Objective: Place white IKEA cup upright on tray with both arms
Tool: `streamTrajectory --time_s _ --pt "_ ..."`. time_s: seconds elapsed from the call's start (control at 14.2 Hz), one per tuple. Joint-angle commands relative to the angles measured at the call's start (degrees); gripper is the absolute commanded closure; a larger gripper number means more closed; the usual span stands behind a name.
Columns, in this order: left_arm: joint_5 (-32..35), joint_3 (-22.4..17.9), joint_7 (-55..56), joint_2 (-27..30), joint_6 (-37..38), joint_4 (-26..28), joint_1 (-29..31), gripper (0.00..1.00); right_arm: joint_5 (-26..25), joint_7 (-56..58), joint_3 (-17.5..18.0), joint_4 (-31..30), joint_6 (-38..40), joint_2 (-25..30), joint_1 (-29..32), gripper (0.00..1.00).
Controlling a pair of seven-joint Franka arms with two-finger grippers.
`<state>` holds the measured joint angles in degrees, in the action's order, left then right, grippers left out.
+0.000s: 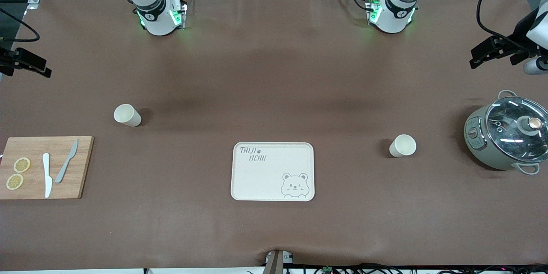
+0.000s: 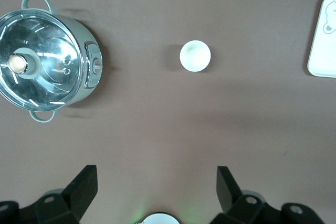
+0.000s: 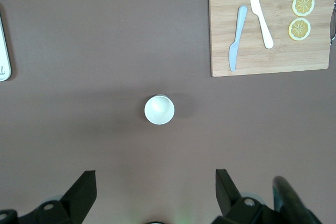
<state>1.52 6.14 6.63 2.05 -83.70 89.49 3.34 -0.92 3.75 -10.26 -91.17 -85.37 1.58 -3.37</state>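
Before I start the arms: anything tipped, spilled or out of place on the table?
Nothing stands out. Both white cups stand upright on the table, the tray is bare, and the left gripper and right gripper are open, holding nothing.

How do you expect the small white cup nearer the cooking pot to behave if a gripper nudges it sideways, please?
The small white cup stands upright with its mouth up and tapers to a narrower base, so a high push would probably tip it. Its round wall suggests it would then roll across the brown table cover. It looks thin and empty, so likely light and easily shoved.
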Motion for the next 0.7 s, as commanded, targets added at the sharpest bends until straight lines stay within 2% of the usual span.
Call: streamTrajectory --time_s 0.0,0.35,0.63 --pt "0.59 0.19 0.05 -1.78 -0.84 -0.99 1.32 0.0 -0.23 -0.85 0.32 0.73 0.64 -0.26 0.56 0.0" --pt "0.59 0.19 0.22 -2.66 -8.56 4.88 1.23 0.0 -0.23 -0.85 0.32 0.73 0.64 -0.26 0.65 0.0" --pt "0.59 0.28 0.31 -3.1 -18.05 12.52 1.14 0.0 -0.23 -0.85 0.32 0.9 0.55 -0.26 0.39 0.0"
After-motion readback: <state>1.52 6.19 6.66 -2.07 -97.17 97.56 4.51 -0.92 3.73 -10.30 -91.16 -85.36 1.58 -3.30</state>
